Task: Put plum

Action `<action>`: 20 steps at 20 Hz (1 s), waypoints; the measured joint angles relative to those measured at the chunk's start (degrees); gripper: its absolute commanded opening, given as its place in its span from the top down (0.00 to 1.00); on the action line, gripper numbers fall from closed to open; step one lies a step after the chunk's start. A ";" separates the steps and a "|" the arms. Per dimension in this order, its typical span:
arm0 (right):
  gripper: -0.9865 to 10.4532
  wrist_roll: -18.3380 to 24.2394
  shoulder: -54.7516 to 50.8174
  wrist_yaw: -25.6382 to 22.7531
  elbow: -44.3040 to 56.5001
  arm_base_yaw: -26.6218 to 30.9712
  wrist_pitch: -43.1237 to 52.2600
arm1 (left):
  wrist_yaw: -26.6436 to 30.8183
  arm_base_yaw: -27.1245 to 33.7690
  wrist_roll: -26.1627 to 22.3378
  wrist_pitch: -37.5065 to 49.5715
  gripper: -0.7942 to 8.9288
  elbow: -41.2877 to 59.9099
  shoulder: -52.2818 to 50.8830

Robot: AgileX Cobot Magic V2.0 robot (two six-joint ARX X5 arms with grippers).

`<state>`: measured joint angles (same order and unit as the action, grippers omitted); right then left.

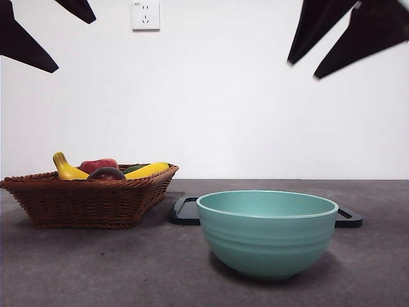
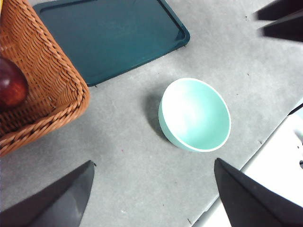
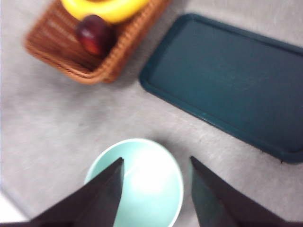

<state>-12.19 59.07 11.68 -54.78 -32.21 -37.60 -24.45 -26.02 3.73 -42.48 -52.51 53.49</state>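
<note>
plum (image 3: 94, 34) in basket (image 1: 89, 201) corner, touching banana (image 3: 106, 8) | left gripper (image 2: 151, 196), right gripper (image 3: 156, 189): jaws apart, empty, high above bench | risk: jaws snag wicker rim or nudge banana

You had a wicker basket (image 1: 83, 203) at table left w/ a banana (image 1: 147, 170), a red fruit (image 1: 99, 164). Teal bowl (image 1: 267, 233) stood in front, empty; dark tray (image 2: 109, 38) lay flat behind it. Wall socket (image 1: 146, 15) above.
</note>
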 measured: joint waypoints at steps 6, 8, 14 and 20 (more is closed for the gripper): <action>0.72 0.17 -8.68 4.96 -0.04 0.00 -10.25 | 0.00 0.00 0.00 -0.02 0.50 0.00 0.00; 0.72 0.20 -9.70 8.04 -0.04 0.00 -14.14 | 0.00 0.00 0.00 -0.11 0.50 0.00 0.02; 0.72 1.53 -10.08 10.75 -0.04 -0.11 -17.88 | 0.00 0.00 0.00 -0.22 0.50 0.00 0.00; 0.72 1.84 -10.08 10.75 -0.04 -0.11 -17.88 | 0.00 0.00 0.00 -0.22 0.50 0.00 0.00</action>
<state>-10.35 48.99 22.44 -54.83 -32.32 -55.48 -24.45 -26.02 3.73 -42.70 -52.51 53.49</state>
